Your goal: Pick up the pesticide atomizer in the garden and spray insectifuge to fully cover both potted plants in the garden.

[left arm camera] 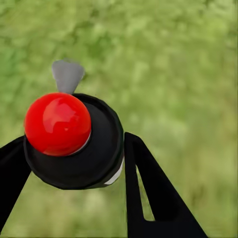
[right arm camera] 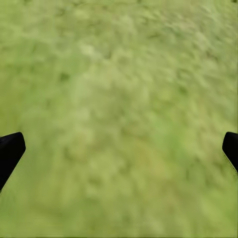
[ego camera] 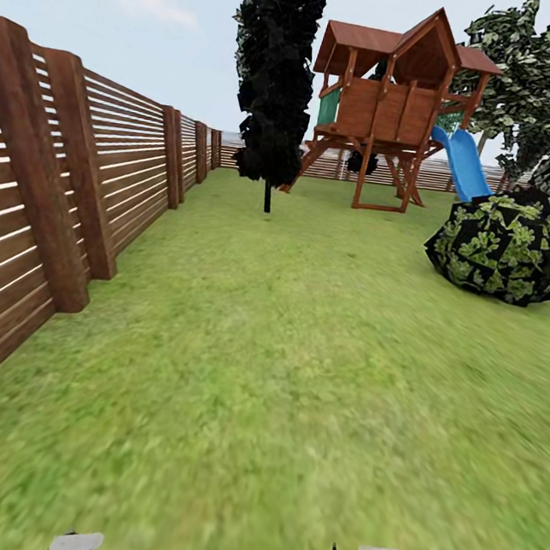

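Left jaws clamp atomizer (left arm camera: 74, 144) — lawn (ego camera: 299, 355) open

The fence (ego camera: 79, 191) looks like dark brown wood in horizontal slats, matt. The playhouse (ego camera: 390, 108) is reddish wood, with a smooth blue plastic slide (ego camera: 465, 165). The lawn (ego camera: 279, 379) is rough grass. The red ball (left arm camera: 58, 124) looks glossy, on matt black.

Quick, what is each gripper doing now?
Left gripper: shut on the pesticide atomizer.
Right gripper: open, nothing between its fingers.
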Motion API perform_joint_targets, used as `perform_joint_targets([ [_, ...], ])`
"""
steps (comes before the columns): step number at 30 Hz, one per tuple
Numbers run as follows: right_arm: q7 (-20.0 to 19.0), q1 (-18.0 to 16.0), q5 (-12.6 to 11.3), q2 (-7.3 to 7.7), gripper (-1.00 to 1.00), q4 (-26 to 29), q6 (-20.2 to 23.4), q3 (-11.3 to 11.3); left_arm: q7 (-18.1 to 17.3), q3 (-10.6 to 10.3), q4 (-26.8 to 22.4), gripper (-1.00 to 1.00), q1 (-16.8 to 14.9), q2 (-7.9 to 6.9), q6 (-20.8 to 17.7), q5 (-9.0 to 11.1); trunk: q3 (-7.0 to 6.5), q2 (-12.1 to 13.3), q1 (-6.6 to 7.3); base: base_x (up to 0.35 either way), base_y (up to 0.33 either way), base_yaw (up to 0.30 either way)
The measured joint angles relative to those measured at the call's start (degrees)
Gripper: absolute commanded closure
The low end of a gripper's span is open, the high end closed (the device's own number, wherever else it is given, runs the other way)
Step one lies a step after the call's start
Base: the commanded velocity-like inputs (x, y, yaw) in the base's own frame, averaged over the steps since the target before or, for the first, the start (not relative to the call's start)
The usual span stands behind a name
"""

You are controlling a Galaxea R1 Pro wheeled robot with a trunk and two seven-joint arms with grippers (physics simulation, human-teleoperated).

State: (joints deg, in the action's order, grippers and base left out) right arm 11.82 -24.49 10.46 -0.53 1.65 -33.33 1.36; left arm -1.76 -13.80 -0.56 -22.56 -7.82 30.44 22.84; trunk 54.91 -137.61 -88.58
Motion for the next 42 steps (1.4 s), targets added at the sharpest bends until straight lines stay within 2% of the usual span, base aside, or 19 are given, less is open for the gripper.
perform_joint_targets([
  [42, 0.1, 0.0, 0.1, 0.10, -1.00, 0.1, 0.0, 0.0, 0.0, 0.0, 0.0, 1.00, 0.0, 0.00, 0.0, 0.0, 0.00, 0.0, 0.00, 0.339, 0.000, 0.000],
])
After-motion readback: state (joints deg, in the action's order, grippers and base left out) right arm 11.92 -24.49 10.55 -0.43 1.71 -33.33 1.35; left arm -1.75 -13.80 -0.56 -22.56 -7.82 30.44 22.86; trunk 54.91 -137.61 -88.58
